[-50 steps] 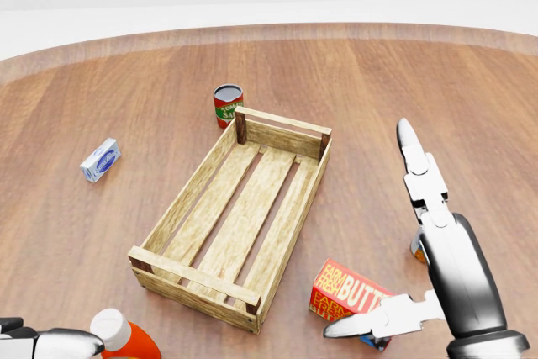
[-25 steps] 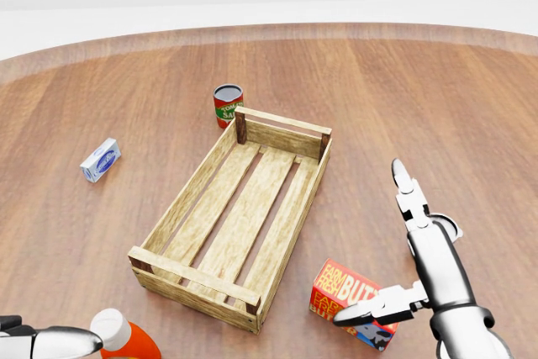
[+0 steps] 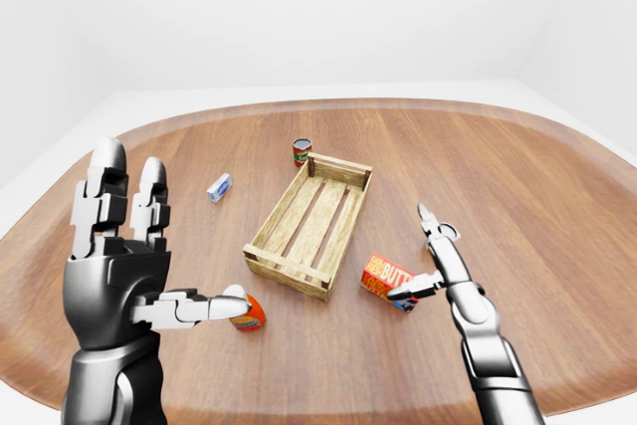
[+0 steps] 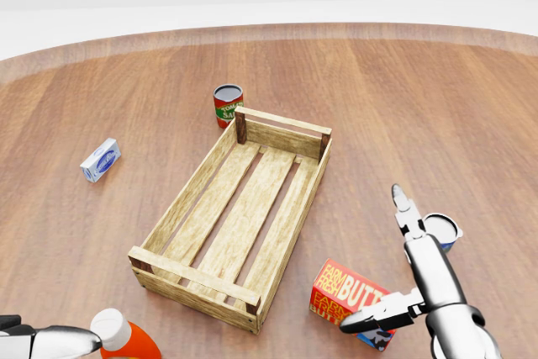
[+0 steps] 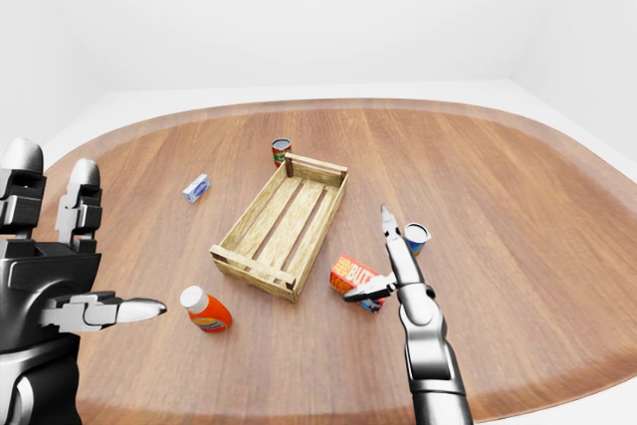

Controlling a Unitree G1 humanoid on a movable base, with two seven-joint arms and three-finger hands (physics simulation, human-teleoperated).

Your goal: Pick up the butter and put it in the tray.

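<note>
right hand (image 4: 412,292) low at the right of the head view, fingers (image 4: 405,208) spread wide, thumb tip over the butter box (image 4: 345,292), nothing gripped. the butter sits on the wooden surface (image 4: 101,233) just beside the near right corner of the wooden tray (image 4: 168,220). a blue-rimmed can (image 4: 443,229) peeks out behind the hand. left hand (image 3: 119,266) raised at the left-eye view's left, fingers open, empty. orange bottle (image 5: 205,311) lower left, tomato sauce can (image 4: 228,104) above the tray, small blue-white box (image 4: 100,160) far left.
</note>
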